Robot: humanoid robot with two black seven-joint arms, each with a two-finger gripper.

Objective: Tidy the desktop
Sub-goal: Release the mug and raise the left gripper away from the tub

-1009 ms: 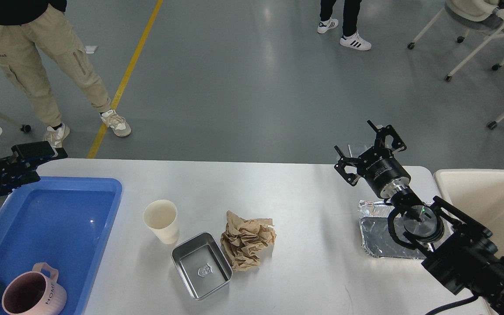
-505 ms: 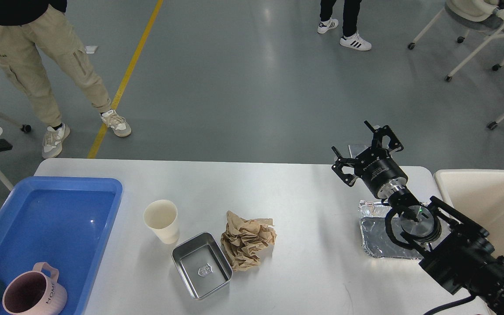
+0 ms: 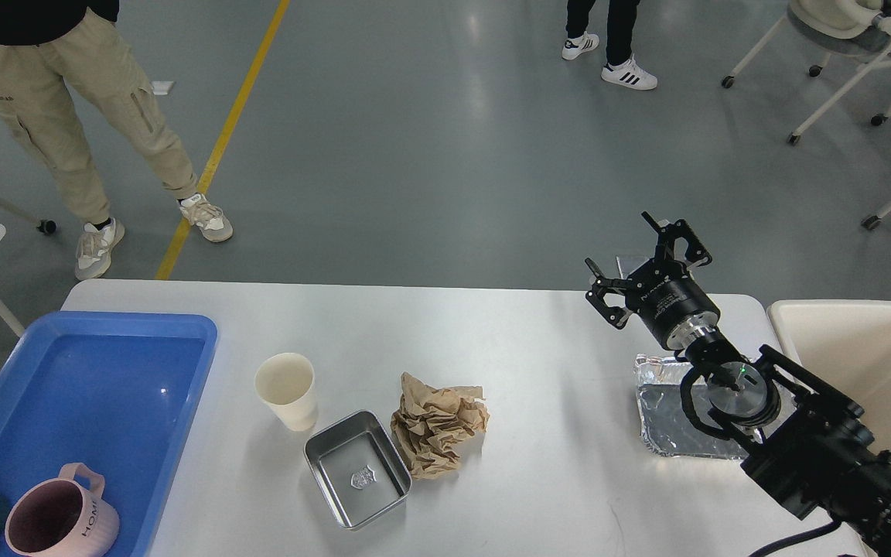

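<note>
The white desktop [image 3: 492, 325] fills the lower part of the head view. On it stand a cream paper cup [image 3: 285, 390], a shallow metal tin [image 3: 357, 469], a crumpled brown paper [image 3: 436, 424] and a foil tray [image 3: 674, 406]. My right gripper [image 3: 637, 249] is open and empty, raised over the desk's far right edge, beyond the foil tray. My left gripper is out of view.
A blue plastic tray [image 3: 90, 387] sits at the left with a pink mug [image 3: 59, 522] in its near corner. A cream bin [image 3: 871, 363] stands at the right. People's legs [image 3: 82, 108] and chairs [image 3: 848, 46] are on the floor beyond.
My left arm has pulled back out of view to the left from above the blue tray. My right gripper has shifted slightly left and stays open.
</note>
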